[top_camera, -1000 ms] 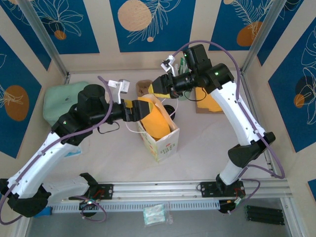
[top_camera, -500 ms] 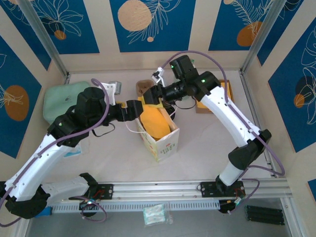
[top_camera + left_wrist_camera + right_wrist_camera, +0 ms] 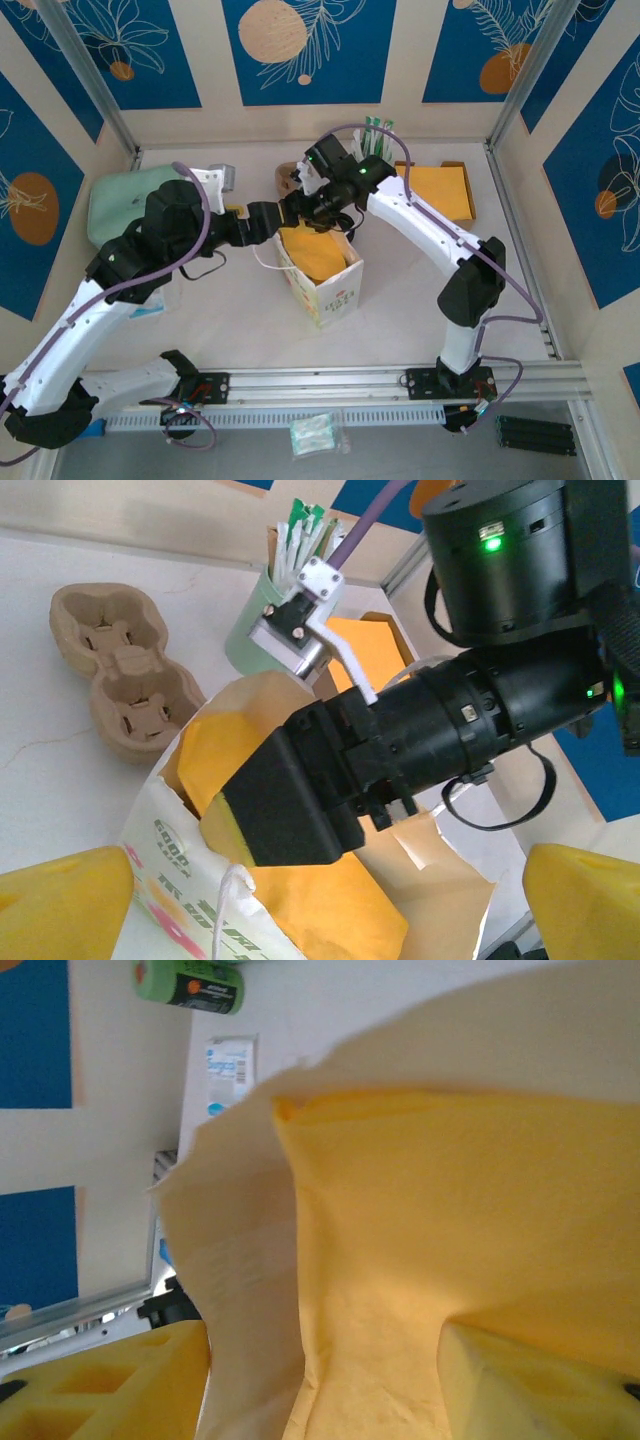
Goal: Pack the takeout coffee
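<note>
Three patterned walls (image 3: 300, 40) enclose the table (image 3: 420, 300) and bag (image 3: 335, 290).

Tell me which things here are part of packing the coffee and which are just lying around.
Job in hand:
paper bag
right tool, open inside the bag's mouth
left tool, open beside the bag
pulp cup carrier
orange envelope in the bag

Lying about:
green cup of wrapped sticks
pale green pad

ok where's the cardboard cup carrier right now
In the top view the cup carrier lies at the back near the middle, just behind the paper bag and left of the green cup.
</note>
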{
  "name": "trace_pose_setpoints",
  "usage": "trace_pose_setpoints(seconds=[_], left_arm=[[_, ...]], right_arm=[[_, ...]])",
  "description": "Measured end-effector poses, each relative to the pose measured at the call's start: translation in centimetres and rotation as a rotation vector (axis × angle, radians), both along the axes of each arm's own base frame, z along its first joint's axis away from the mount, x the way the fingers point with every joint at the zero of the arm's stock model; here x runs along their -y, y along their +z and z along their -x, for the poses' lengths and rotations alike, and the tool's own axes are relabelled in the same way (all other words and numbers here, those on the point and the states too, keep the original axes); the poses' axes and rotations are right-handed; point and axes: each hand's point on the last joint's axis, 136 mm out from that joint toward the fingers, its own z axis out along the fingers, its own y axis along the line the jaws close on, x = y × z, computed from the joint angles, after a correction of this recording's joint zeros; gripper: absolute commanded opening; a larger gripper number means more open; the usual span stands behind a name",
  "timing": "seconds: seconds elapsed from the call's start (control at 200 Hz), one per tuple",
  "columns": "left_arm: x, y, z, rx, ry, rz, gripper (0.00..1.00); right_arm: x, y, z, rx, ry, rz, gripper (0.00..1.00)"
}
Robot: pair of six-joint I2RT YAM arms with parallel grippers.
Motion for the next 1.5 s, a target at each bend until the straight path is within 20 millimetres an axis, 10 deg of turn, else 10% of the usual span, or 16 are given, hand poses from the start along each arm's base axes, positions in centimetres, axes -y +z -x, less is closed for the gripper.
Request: trace_pose_setpoints(seconds=[0.385,0.685,0.965,1.185,1.501], left_arm=[[-0.5,0.2,-0.1,0.017,0.018,-0.008,0.99],[-3.0,0.3,-1.9,0.070,0.120,-0.081,0.99],[-8.1,0.8,-5.4,0.127,0.306,-0.183,0.99],[-13.2,-0.4,-7.8,0.172,0.477,-0.272,0.99],[-19.5,-9.0,-9.5,0.099,0.672,-0.390,0.99]], right_arm=[[0.4,1.3,0.0,0.023,-0.018,0.003,0.64],[3.2,11.0,1.9,0.208,-0.052,-0.141,0.74],[10.5,15.9,1.7,0.402,-0.208,-0.181,0.95],[20.1,13.1,-0.1,0.478,-0.479,-0.090,0.99],[30.8,3.4,-2.6,0.507,-0.804,0.147,0.99]])
